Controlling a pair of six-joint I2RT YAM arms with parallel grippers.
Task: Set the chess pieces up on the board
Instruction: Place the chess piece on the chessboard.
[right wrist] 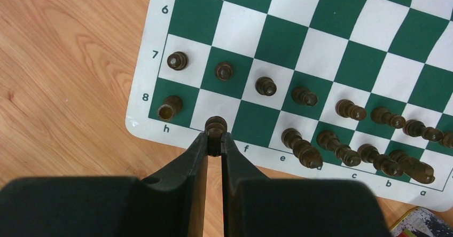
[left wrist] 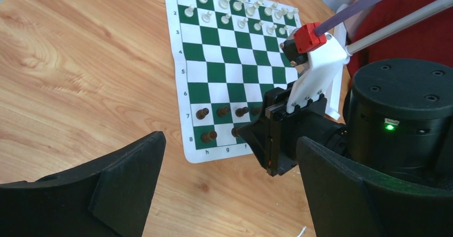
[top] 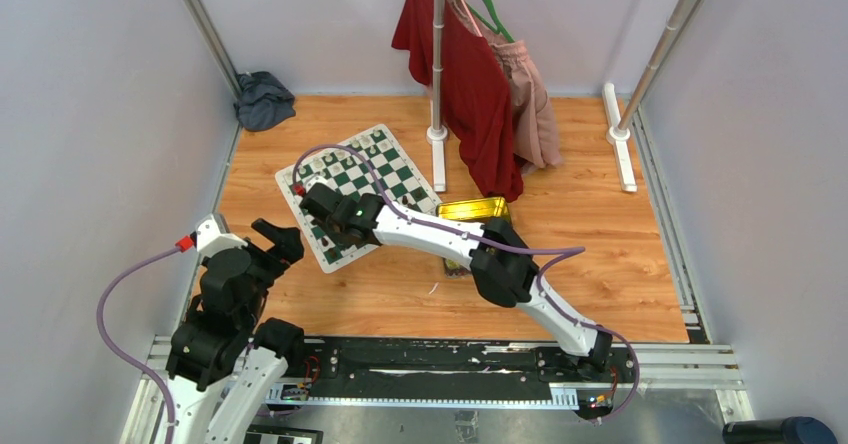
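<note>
Two grippers, opposite states. Right gripper (right wrist: 215,141): jaws pressed nearly together, pinching one dark chessman (right wrist: 216,125) by its head. It sits at the g square of row 8, on the near edge of the board (right wrist: 320,34), just beside the corner chessman (right wrist: 170,108) on h8. Cannot tell whether its base touches the mat. Left gripper (left wrist: 229,141): fingers (left wrist: 123,183) spread wide with nothing between them, hanging over bare wood off the board's near corner.

Right wrist view only: the pinch itself, plus close detail of the other dark chessmen (right wrist: 342,141) lined along rows 7 and 8. Printed file letters and row numbers are readable.

Left wrist view: the cream chessmen (left wrist: 235,7) standing on rows 1 and 2 at the far end of the board. It also shows the right gripper from outside, low over the g-h corner, but its own body partly hides the pinched piece.

Top view only: the whole layout. The board lies skewed on the wooden table (top: 600,264). A gold tin (top: 475,209) is just beside the board's right side, partly under the right arm. A red garment (top: 470,94) and a pink garment (top: 530,104) hang from a pole behind the board. A grey cloth (top: 262,99) is bunched in the far left corner. Chessmen here are too small to tell apart, and the held one is hidden under the wrist.
</note>
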